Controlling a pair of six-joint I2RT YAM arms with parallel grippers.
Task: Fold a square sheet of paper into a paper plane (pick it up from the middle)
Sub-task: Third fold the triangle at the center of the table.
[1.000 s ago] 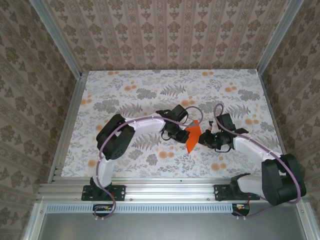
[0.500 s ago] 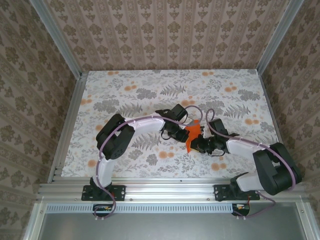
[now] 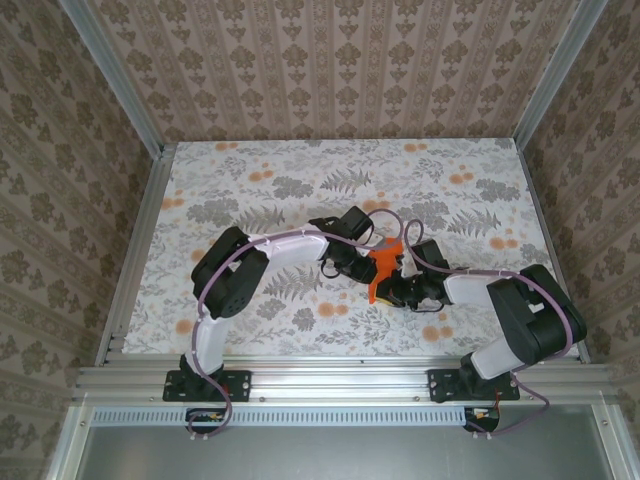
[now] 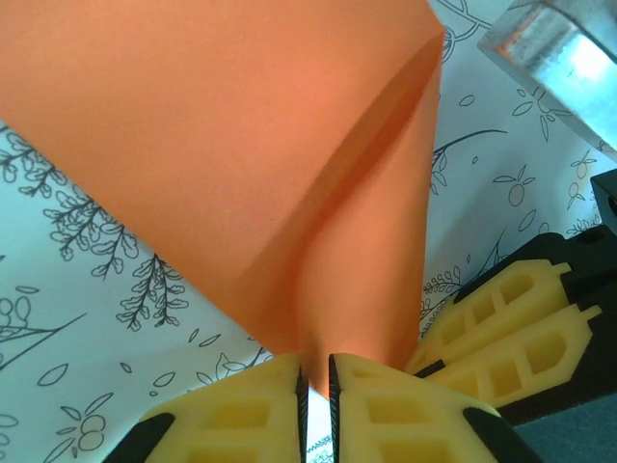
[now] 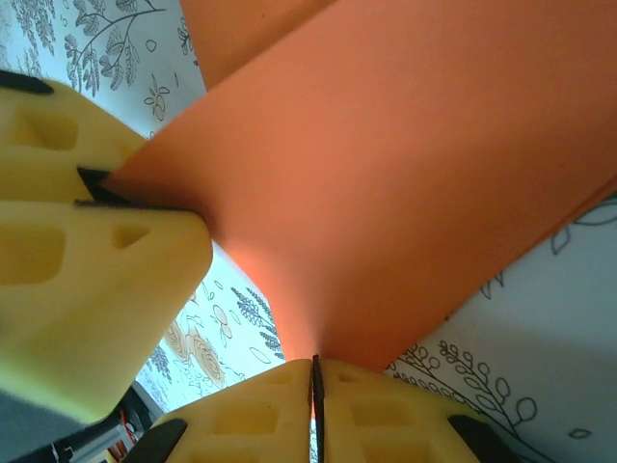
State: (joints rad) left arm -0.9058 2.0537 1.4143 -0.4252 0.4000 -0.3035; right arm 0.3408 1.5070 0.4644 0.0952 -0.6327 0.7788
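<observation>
The square sheet of paper [image 3: 384, 262] is bright orange, creased and folded, and it is held up off the table between both grippers at the centre. It has a centre crease with wide flaps [image 4: 241, 145], not the narrow dart of a paper plane. My left gripper [image 4: 315, 381] has its jaws a narrow gap apart, and the paper's lower tip sits loosely in that gap. My right gripper [image 5: 316, 376] is shut on the paper's edge [image 5: 405, 193]. The two grippers nearly touch: the right fingers [image 4: 511, 318] show beside the left, and the left fingers [image 5: 87, 241] beside the right.
The table [image 3: 250, 190] wears a floral cloth with pale orange flower blotches [image 3: 432, 332]. Patterned walls and aluminium rails [image 3: 135, 250] enclose it on three sides. Both arms [image 3: 290, 245] reach in towards the middle.
My right gripper has moved left, close against the left gripper, and the paper now stands more bunched between them. The left jaws have parted slightly from shut.
</observation>
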